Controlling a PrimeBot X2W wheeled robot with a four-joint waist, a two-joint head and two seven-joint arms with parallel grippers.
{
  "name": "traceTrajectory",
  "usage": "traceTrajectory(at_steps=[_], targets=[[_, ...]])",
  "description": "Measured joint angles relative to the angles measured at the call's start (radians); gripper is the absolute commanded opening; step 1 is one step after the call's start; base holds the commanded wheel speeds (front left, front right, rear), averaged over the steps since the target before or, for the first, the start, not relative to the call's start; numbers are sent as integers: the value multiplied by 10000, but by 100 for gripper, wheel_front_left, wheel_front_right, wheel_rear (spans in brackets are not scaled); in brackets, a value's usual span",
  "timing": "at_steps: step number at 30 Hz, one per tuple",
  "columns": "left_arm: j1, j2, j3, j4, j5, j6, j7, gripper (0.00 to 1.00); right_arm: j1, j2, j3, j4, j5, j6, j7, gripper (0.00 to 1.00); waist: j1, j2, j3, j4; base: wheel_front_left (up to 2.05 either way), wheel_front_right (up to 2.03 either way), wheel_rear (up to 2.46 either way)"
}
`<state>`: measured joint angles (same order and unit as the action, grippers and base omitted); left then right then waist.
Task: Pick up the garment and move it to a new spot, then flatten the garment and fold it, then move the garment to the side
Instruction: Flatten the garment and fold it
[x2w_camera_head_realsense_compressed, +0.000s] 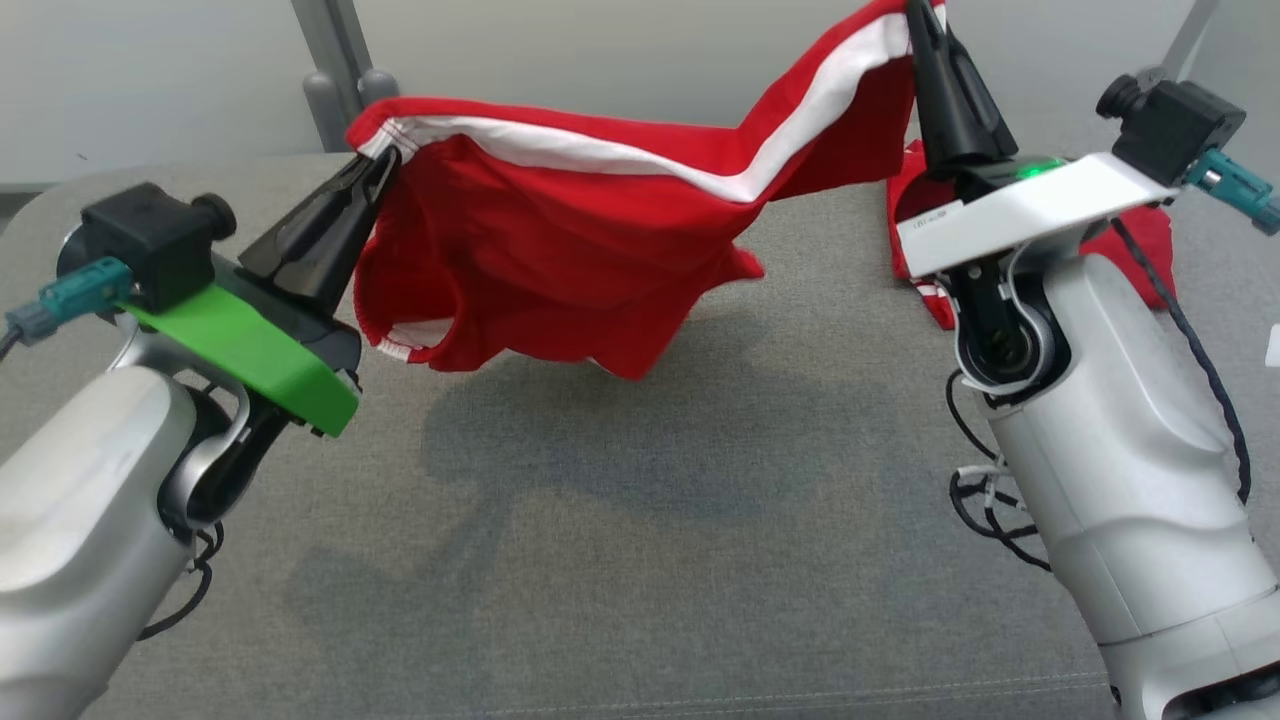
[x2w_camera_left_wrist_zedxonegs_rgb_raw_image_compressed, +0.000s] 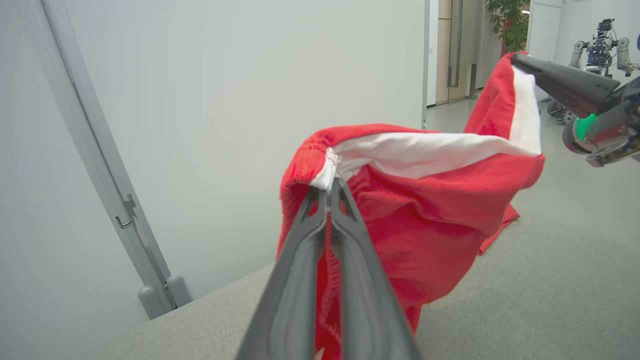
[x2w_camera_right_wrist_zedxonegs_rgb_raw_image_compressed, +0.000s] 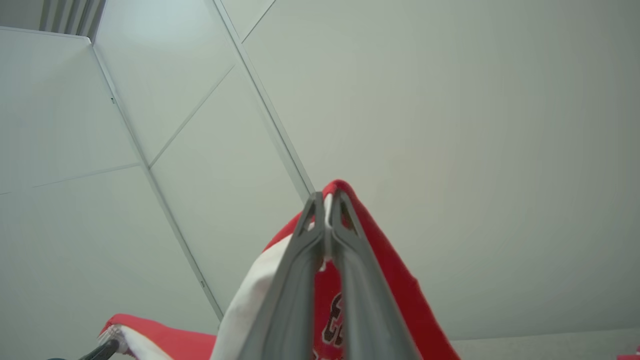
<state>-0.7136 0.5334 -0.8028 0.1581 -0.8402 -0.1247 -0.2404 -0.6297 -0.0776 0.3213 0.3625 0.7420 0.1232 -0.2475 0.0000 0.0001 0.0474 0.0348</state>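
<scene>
Above the grey fabric surface (x2w_camera_head_realsense_compressed: 700, 520) the red garment (x2w_camera_head_realsense_compressed: 560, 240) is held raised, its white-striped edge clamped at left by the left gripper (x2w_camera_head_realsense_compressed: 385, 160) and at right by the right gripper (x2w_camera_head_realsense_compressed: 915, 20).

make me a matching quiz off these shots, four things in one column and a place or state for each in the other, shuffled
Column one
1. left gripper
2. right gripper
3. garment
4. grey surface

Column two
a. lies beneath the hanging cloth
b. shut on the cloth's higher end
c. red, slung between both grippers
d. shut on the cloth's lower end

Pairs: 1-d, 2-b, 3-c, 4-a
</scene>
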Motion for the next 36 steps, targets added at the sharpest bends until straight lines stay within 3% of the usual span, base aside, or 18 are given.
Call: traceTrajectory(at_steps=[8,14,29,36], targets=[[-842,244,892,-487,-968,-42,295,0,-906,-581,113,-882,305,0,0,0,0,0,-587,-143,0,0,0],[-762,337,468,-723,-1561,-59,1026,0,-484,-1099,-228,-934,763,0,128,0,0,0,-723,-277,0,0,0],[1016,1643,-127,-1753,-3547,-61,2744,0,1764,-1452,391,-2000,1919,0,1860,0,0,0,-157,-550,0,0,0],[973,1760,-362,-1615,-4000,-63,3603,0,1691,-1457,642,-2036,2449,0,2826,0,0,0,415,-651,0,0,0]])
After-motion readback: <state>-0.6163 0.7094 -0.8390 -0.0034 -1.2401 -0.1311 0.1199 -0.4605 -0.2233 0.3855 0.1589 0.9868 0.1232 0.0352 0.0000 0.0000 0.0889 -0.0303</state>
